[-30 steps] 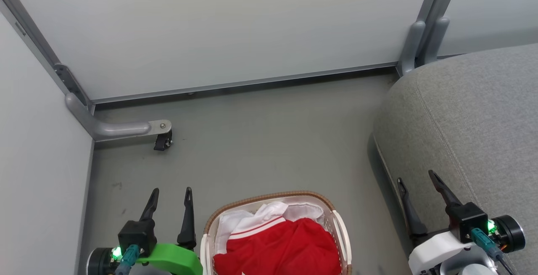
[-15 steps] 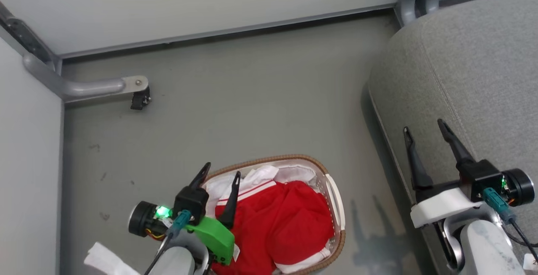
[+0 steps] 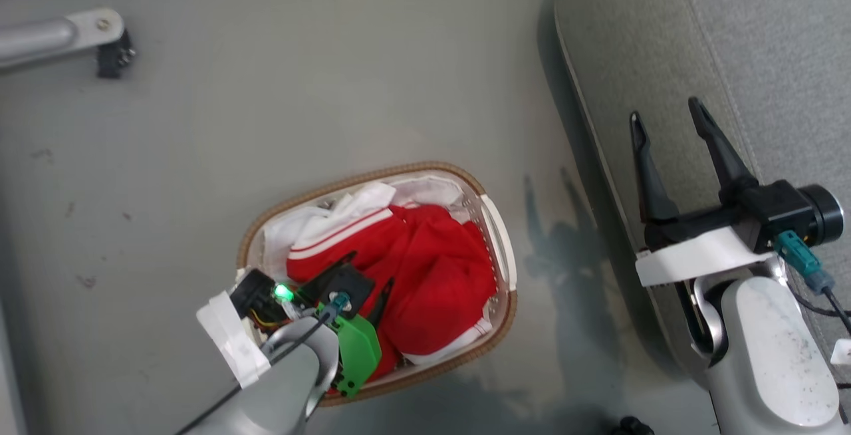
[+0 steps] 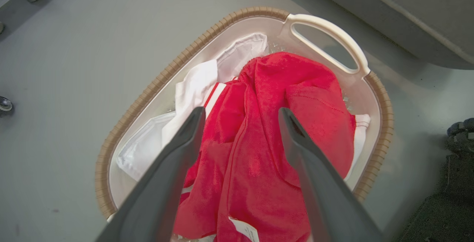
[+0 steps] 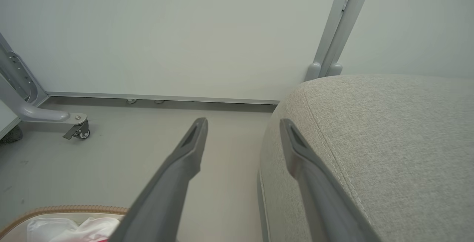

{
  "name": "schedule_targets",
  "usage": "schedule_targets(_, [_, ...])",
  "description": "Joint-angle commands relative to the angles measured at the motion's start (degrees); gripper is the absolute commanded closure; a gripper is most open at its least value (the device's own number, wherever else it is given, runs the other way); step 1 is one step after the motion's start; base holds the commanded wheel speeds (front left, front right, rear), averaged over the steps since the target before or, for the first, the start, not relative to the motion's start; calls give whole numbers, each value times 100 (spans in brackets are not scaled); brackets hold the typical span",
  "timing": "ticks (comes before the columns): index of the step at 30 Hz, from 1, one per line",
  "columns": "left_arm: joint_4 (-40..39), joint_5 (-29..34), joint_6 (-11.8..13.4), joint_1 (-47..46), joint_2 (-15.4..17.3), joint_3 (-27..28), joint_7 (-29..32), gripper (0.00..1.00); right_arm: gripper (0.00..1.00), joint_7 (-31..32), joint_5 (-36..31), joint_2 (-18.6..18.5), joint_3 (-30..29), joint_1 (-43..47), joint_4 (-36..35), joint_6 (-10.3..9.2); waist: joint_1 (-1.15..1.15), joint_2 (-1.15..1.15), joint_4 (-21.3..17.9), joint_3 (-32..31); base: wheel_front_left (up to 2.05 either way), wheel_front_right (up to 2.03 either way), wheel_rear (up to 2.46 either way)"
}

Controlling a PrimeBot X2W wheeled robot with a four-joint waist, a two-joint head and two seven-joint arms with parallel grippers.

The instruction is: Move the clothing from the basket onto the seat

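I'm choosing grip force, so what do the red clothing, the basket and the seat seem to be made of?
The clothing: soft, matte, fleecy-looking fabric; it folds and shows a fuzzy nap. The basket: smooth, slightly glossy white plastic with a moulded handle; its brown rim looks woven, possibly moulded imitation. The seat: grey matte woven upholstery, with visible weave and stitched seam.

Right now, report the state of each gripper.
Left gripper: open, holding nothing, over the clothing in the basket.
Right gripper: open, holding nothing, at the edge of the seat.
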Motion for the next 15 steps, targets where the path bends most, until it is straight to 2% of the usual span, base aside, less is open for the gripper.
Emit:
schedule_targets(1, [93, -72, -13, -236, 118, -91, 2, 0, 0, -28, 66, -14, 34, -148, -59, -6, -1, 0, -564, 953, 0, 0, 0])
schedule_targets(9, [546, -435, -15, -914, 378, -534, 3, 0, 0, -28, 293, -13, 223, -523, -177, -6, -1, 0, -814, 1719, 0, 0, 0])
schedule_targets(15, [841, -708, -15, -1132, 473, -735, 3, 0, 0, -28, 439, -13, 308, -672, -168, -6, -1, 0, -928, 1957, 0, 0, 0])
